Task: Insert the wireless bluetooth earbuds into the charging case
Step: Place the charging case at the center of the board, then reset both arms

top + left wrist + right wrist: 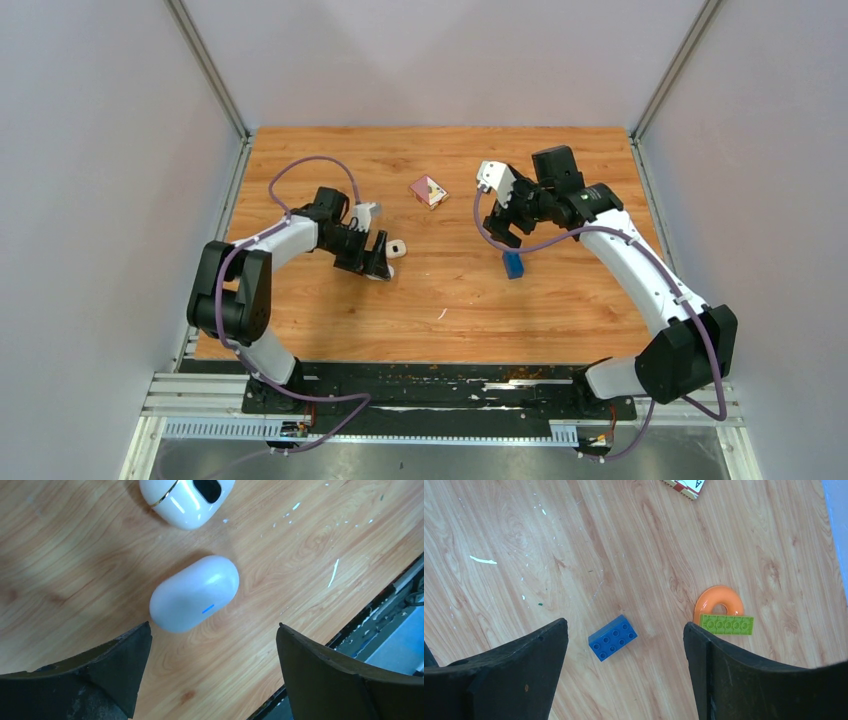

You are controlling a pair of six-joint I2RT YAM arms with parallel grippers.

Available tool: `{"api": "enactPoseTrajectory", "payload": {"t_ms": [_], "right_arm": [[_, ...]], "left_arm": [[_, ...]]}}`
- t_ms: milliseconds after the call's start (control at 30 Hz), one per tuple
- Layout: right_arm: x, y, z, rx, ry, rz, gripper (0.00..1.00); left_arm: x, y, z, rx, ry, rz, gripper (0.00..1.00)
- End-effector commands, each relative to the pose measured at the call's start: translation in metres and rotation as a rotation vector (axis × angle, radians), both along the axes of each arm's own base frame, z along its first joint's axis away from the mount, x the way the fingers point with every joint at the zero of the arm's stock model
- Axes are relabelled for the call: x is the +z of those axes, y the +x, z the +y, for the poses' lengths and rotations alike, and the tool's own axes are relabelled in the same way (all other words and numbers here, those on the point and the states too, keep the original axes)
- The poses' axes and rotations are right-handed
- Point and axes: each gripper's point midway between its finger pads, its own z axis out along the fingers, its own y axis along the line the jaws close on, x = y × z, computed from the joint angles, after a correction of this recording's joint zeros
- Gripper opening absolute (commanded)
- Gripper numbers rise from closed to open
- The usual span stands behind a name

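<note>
Left gripper [212, 630] first: fingers spread wide, nothing between them but bare wood. Just ahead of the tips lies a smooth white oval pebble-shaped object [195, 592] with a small blue light glowing on its side, touching neither finger. Beyond it, a little apart, is the charging case [175, 502], glossy cream-white with a thin gold line and a dark opening, cut off by the top edge of the wrist view. From overhead, the left arm is folded at the elbow, its forearm reaching in toward the middle of the wooden table [450, 290] and its wrist low over the boards.

Over to the right gripper [624, 625]: fingers also wide apart and holding nothing, hanging over a blue toy brick [613, 637] that lies flat between them. By the right-hand finger, a green studded plate [726, 624] rests across an orange ring [719, 596]. A small red-and-white box [429, 190] sits farther out, between the two arms. A thin white sliver [441, 313] lies nearer the bases. The right arm stretches long from its base, its wrist bent down.
</note>
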Motion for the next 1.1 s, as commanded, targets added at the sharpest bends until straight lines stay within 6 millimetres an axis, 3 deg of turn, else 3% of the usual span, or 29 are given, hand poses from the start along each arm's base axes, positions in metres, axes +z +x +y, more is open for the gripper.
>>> {"api": "enactPoseTrajectory", "payload": {"t_ms": [0, 133, 267, 333, 400, 467, 533, 633, 733, 900, 967, 1067], "right_arm": [[0.012, 0.008, 0.002, 0.010, 0.009, -0.054, 0.85], [0.024, 0.018, -0.004, -0.028, 0.011, -0.084, 0.87], [0.025, 0.031, -0.007, -0.145, 0.108, -0.031, 0.87], [0.020, 0.042, -0.012, -0.243, 0.171, -0.008, 0.87], [0.002, 0.048, -0.018, -0.318, 0.186, 0.031, 0.87], [-0.013, 0.052, -0.020, -0.331, 0.162, 0.068, 0.90], [-0.012, 0.063, -0.027, -0.404, 0.151, 0.074, 0.91], [0.024, 0.092, -0.042, -0.585, 0.191, -0.006, 0.91], [0.086, 0.108, -0.055, -0.696, 0.272, -0.148, 0.93], [0.181, 0.118, -0.083, -0.879, 0.372, -0.335, 0.94], [0.201, 0.117, -0.087, -0.906, 0.403, -0.368, 0.94], [0.186, 0.118, -0.095, -0.954, 0.392, -0.372, 0.94]], "left_arm": [[0.028, 0.012, 0.015, 0.013, 0.088, -0.099, 1.00], [0.062, 0.020, 0.034, -0.031, 0.199, -0.174, 1.00], [0.103, 0.051, 0.048, -0.014, 0.276, -0.404, 1.00], [0.127, 0.070, 0.055, 0.082, 0.296, -0.528, 1.00], [0.157, 0.092, 0.064, 0.231, 0.291, -0.692, 1.00], [0.181, 0.102, 0.072, 0.358, 0.259, -0.828, 1.00], [0.200, 0.109, 0.076, 0.428, 0.227, -0.928, 1.00], [0.227, 0.116, 0.079, 0.476, 0.223, -0.939, 1.00], [0.250, 0.120, 0.081, 0.457, 0.248, -0.921, 1.00], [0.293, 0.104, 0.069, 0.284, 0.199, -1.050, 1.00], [0.302, 0.103, 0.076, 0.318, 0.222, -1.070, 1.00], [0.284, 0.104, 0.087, 0.345, 0.287, -1.038, 1.00]]}}
